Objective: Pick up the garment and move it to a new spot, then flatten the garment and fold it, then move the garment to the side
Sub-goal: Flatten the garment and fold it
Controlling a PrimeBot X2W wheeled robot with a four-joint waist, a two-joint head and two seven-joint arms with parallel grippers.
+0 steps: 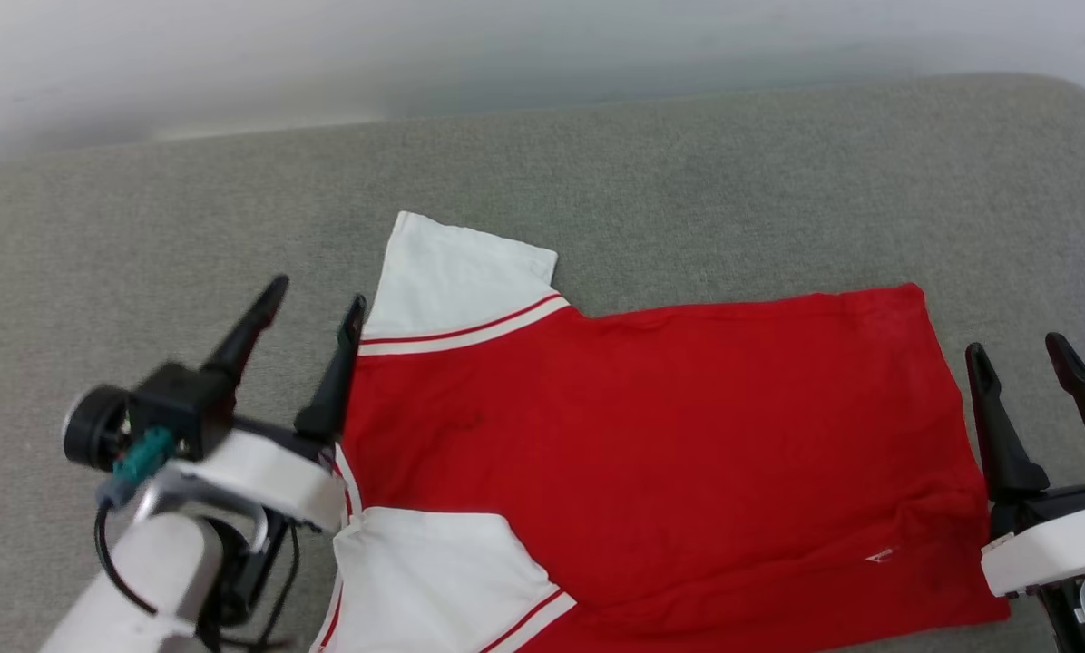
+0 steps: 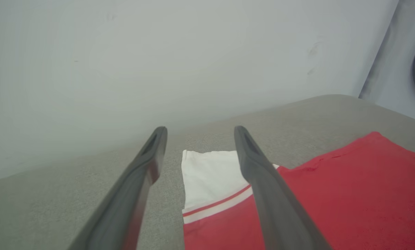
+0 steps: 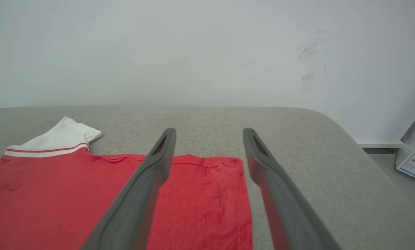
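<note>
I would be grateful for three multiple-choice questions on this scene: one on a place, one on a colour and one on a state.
1. Which part of the shirt lies nearest the left claw?
A) the hem
B) the sleeves
C) the middle

2. What colour are the sleeves?
A) black
B) blue
C) white

3. How do the left claw and the right claw stand?
A) both open and empty
B) both shut on the shirt
C) one open, one shut

Answers:
1 B, since the sleeves lie right beside it in the head view.
2 C, since both sleeves are white with red striped trim.
3 A, since each wrist view shows an empty gap.
</note>
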